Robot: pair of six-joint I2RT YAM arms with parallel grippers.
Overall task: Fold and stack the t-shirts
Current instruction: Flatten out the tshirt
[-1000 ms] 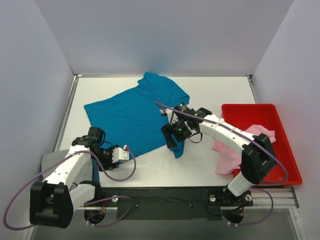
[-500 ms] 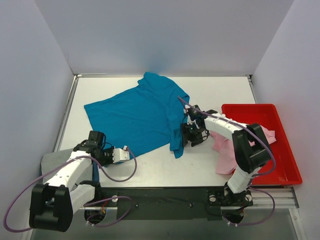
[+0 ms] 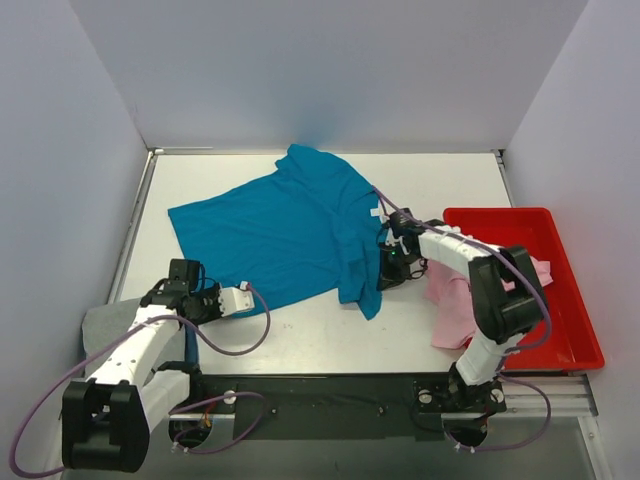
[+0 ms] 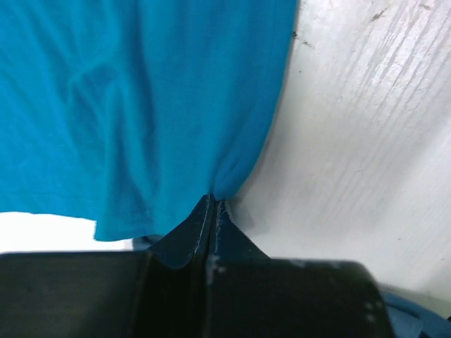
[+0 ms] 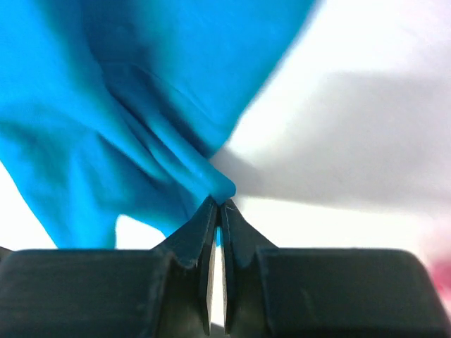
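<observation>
Wrist cameras catch what the overhead view cannot: the left gripper (image 4: 213, 205) and right gripper (image 5: 217, 205) each pinch shut on the soft, wrinkled teal t-shirt (image 3: 270, 235). From above, it sprawls across the white table (image 3: 440, 185). A pink t-shirt (image 3: 452, 312) spills over the red tray (image 3: 497, 212).

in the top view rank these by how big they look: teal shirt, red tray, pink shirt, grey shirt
1. teal shirt
2. red tray
3. pink shirt and grey shirt: not ranked, both are partly hidden
</observation>
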